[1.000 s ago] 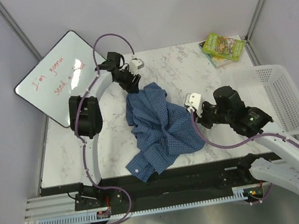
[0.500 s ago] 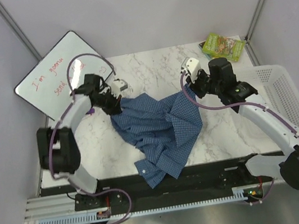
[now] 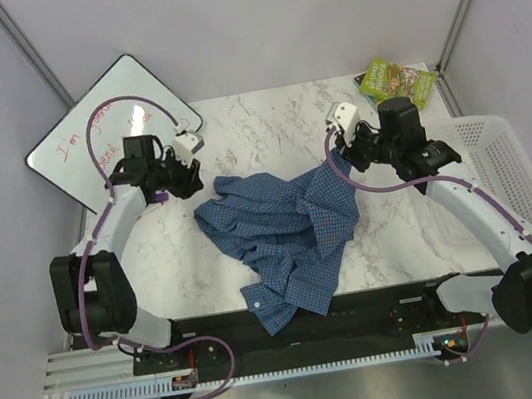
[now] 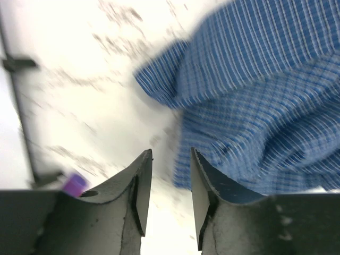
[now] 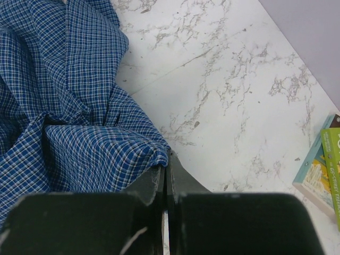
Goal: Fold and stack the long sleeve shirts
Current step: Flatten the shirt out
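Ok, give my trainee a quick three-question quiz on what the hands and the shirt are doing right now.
1. Fill in: the books lie at the far ____ corner of the table.
2. True or false: the left hand is clamped on the shirt.
3. The right hand grips: A nothing, B the shirt's edge, C a book.
Key: 1 right; 2 false, it is open and empty; 3 B.

You get bright, even light in top view, soft shadows. Left wrist view motion-blurred: shirt [image 4: 255,90] checks smeared, table [image 4: 69,106] blown out. Right wrist view sharp.
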